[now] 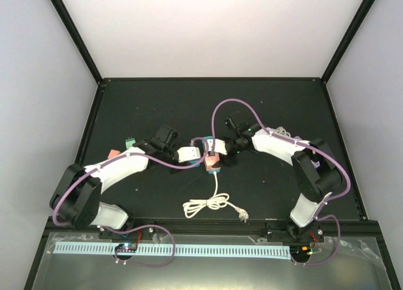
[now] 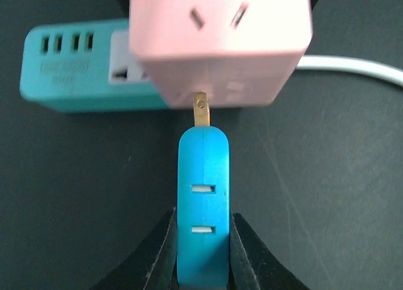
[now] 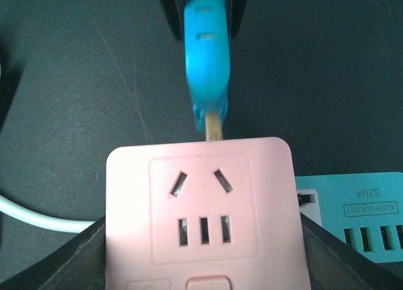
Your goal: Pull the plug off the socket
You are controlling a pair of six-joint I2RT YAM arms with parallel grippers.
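My left gripper (image 2: 203,224) is shut on a blue plug (image 2: 203,176), one black finger pressed to each side of it. A brass prong (image 2: 201,110) juts from the plug towards the pink socket cube (image 2: 220,44). Most of the prong is bare and its tip meets the cube's side face. In the right wrist view my right gripper (image 3: 200,246) is shut on the pink socket (image 3: 200,208), gripping its two flanks, and the blue plug (image 3: 206,63) shows just beyond it. From above, the two grippers meet at the socket (image 1: 211,161) mid-table.
A teal power strip (image 2: 69,66) runs underneath the socket on the black mat. The socket's white cable (image 1: 211,205) runs to a loose coil near the front edge. Two small pieces, one green (image 1: 128,141) and one pink (image 1: 114,154), lie at the left.
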